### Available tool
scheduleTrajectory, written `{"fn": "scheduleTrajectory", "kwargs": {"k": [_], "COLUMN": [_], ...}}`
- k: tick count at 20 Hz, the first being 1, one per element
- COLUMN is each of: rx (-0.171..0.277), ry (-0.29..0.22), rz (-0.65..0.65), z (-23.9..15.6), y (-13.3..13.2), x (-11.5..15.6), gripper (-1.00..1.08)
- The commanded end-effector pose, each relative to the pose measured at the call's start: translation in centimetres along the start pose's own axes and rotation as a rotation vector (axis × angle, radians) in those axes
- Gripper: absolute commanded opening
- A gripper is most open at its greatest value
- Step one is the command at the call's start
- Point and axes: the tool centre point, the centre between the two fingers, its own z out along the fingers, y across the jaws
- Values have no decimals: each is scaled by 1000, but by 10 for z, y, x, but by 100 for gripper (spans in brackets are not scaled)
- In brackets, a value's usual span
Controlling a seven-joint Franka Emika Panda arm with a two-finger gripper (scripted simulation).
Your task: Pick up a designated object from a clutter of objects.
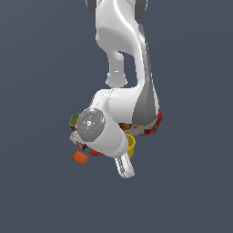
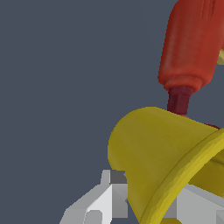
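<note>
- Your arm [image 1: 120,98] hangs over the clutter, hiding most of it.
- Red cracker box [image 1: 152,128] sits beyond the arm.
- Yellow cup [image 2: 153,148] — its wall lies between your gripper [image 2: 148,205] fingers; you hold it by the rim.
- Orange cup [image 1: 80,157] lies apart, toward the exterior view's left.

Dark slate-blue ground [image 1: 41,195], flat, uniform colour, spans exterior view; same surface fills wrist view backdrop.

Flat dark grey floor [image 1: 41,191], with a small heap on it near the middle: orange cup [image 1: 80,157] at 8 o'clock, green can [image 1: 74,119] at 10, red box [image 1: 152,126] at 3, yellow cup [image 1: 131,144] just below it.
</note>
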Motion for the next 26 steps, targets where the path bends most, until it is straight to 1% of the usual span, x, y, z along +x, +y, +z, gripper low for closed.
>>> {"fn": "scheduleTrajectory", "kwargs": {"k": [1,26], "rx": [1,1], "ry": [1,0], "rz": [7,9], "z": [-21,-246], "y": [20,223], "x": [9,54], "gripper": [-100,-100]}}
